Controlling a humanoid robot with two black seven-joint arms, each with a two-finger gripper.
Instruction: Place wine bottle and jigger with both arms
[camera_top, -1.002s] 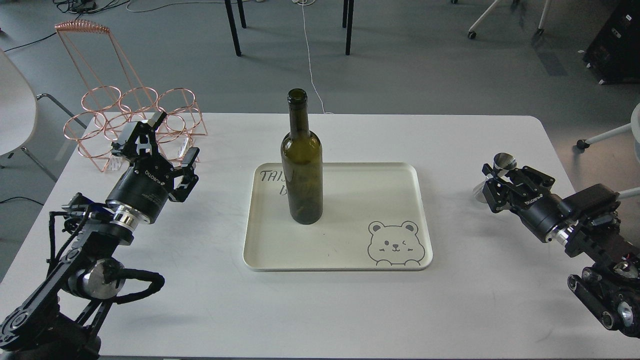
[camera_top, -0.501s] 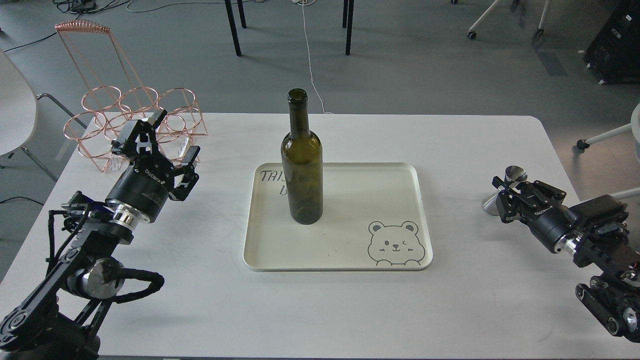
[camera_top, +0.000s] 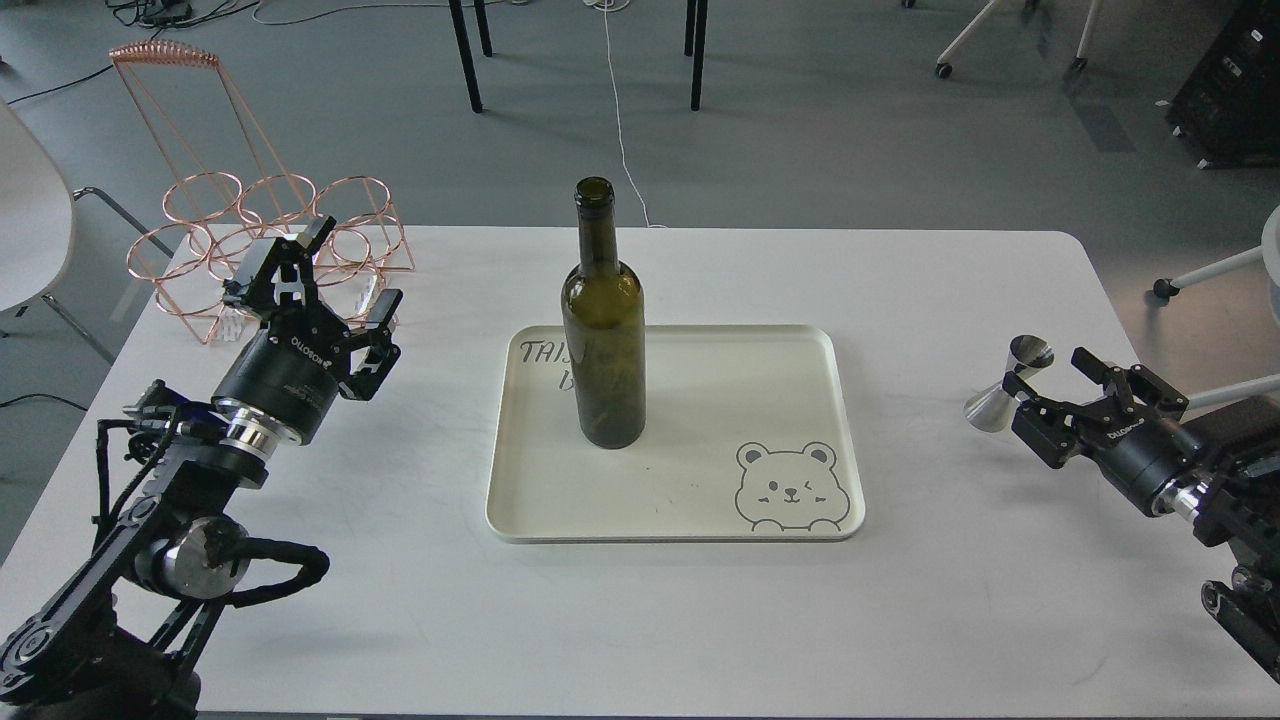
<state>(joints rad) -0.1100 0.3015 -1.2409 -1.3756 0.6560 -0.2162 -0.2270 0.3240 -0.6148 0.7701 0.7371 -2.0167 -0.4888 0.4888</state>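
Note:
The wine bottle (camera_top: 603, 340), dark olive-green and without a label, stands upright on the left part of the cream tray (camera_top: 760, 400). The jigger (camera_top: 992, 405), small shiny steel, stands on the white table to the right of the tray. My right gripper (camera_top: 1052, 375) is open just to the right of the jigger, with one fingertip (camera_top: 1016, 384) close to its waist; I cannot tell if it touches. My left gripper (camera_top: 345, 272) is open and empty, held over the table's left part, well apart from the bottle.
A copper wire bottle rack (camera_top: 270, 215) stands at the table's back left corner, just behind my left gripper. The tray has a bear drawing (camera_top: 792, 487) at its front right. Chairs and table legs stand on the floor beyond the table (camera_top: 900, 600).
My right gripper carried the jigger down and to the right, set it on the table, opened and drew back to the right. The left arm and the bottle have barely moved.

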